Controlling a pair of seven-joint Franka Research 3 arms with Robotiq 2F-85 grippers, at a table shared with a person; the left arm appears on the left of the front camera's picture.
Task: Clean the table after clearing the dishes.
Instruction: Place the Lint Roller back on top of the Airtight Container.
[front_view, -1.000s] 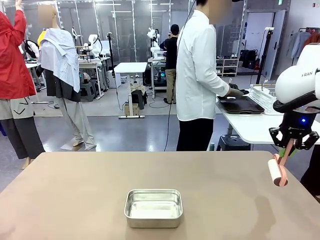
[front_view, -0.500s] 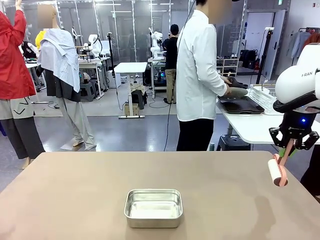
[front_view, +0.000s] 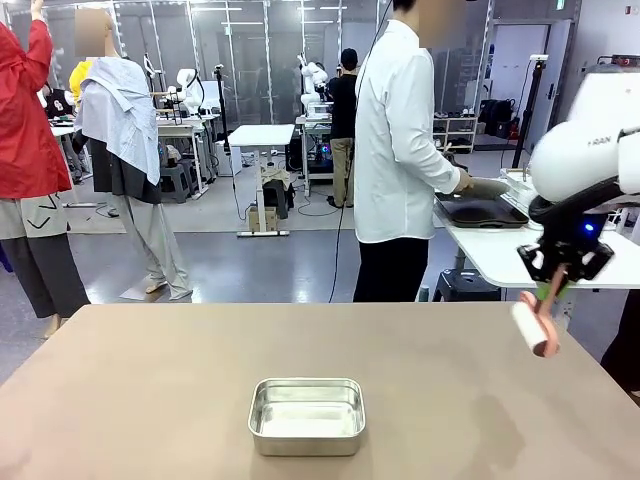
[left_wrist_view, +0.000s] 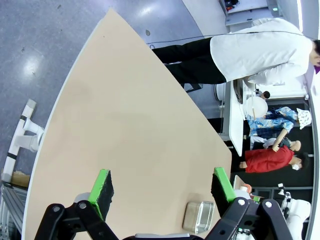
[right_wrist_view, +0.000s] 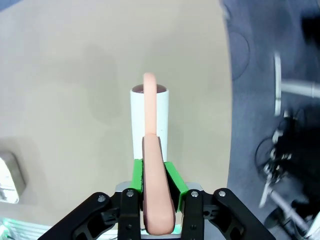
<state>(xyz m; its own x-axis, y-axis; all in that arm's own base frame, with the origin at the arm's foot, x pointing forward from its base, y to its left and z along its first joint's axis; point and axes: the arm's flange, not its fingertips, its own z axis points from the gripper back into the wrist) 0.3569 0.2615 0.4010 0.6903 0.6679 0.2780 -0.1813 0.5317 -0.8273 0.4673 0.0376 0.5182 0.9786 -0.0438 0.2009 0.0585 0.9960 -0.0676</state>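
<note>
Right gripper (front_view: 556, 283) clenched on lint roller (front_view: 533, 328) handle, held above table (front_view: 150, 380) edge ready to roll; left gripper (left_wrist_view: 162, 192) released, idle; steel pan (front_view: 306, 415) remains.

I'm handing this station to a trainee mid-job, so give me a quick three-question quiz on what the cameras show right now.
1. True or false: the right gripper is shut on the handle of the lint roller.
2. Which thing lies on the brown table?
A. a white plate
B. a steel pan
C. a dark tray
3. Fill in: the left gripper has its jaws ____ and holds nothing.

Key:
1. True. Its green pads pinch the pink handle, with the white roll hanging above the table's right edge.
2. B. The person handles the dark tray at the white side table.
3. open
</note>
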